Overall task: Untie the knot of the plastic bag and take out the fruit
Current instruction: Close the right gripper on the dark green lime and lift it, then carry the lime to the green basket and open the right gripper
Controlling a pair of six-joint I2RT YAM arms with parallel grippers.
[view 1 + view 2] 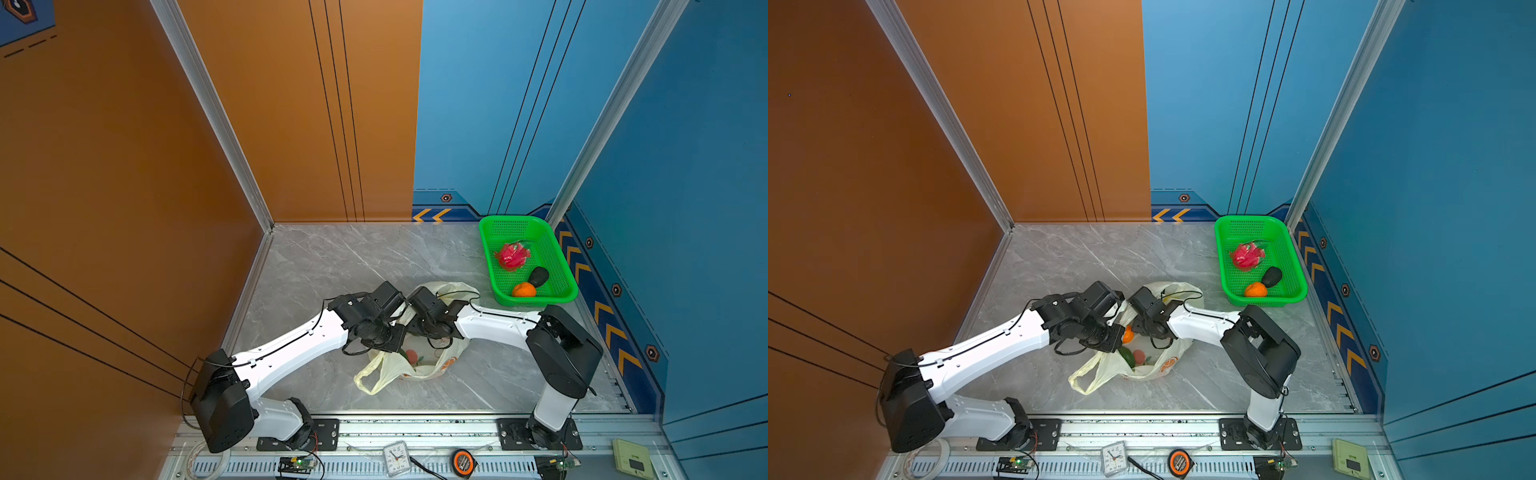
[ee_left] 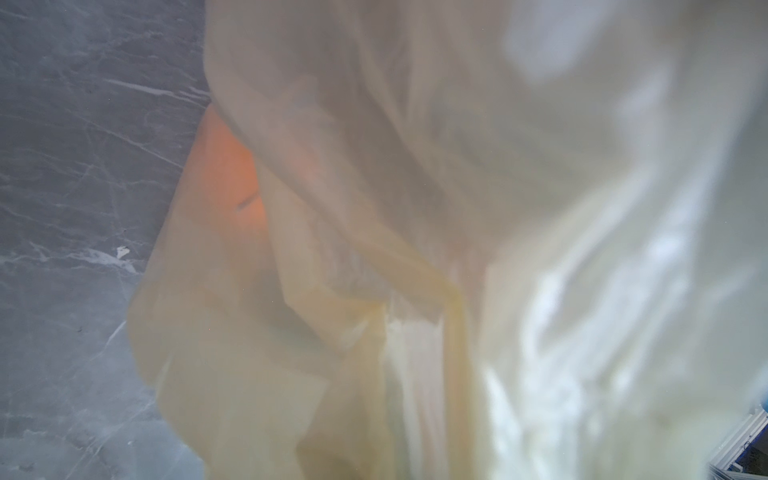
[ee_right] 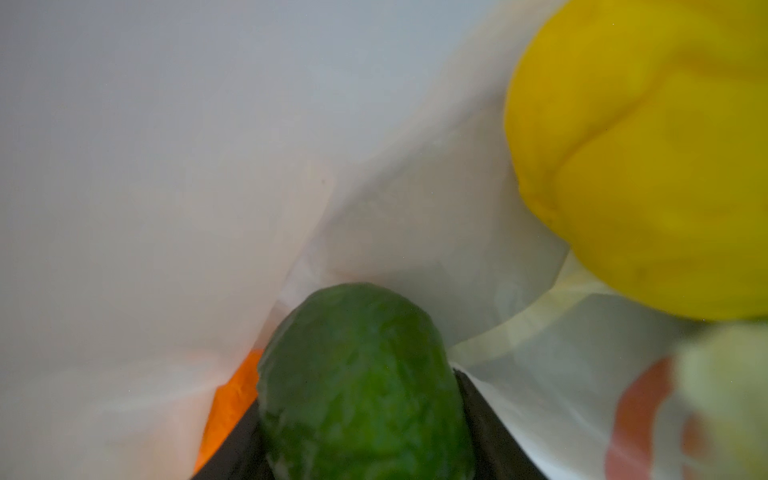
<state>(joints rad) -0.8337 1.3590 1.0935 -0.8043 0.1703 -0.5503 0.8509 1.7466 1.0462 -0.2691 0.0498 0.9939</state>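
Grey table (image 1: 332,266): your R gripper (image 3: 362,415) is inside the bag (image 1: 386,370), jaws clamped on green fruit (image 3: 357,353). L gripper (image 1: 1115,334) closed against bag film; can't tell if it's pinching it.

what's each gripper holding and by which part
Right gripper: green fruit, pinched across its sides, inside the plastic bag. Left gripper: shut, apparently on the bag's film.

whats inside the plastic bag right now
A green fruit, a yellow fruit and an orange show inside the plastic bag. Anything deeper is covered by the arms and the bag's folds.
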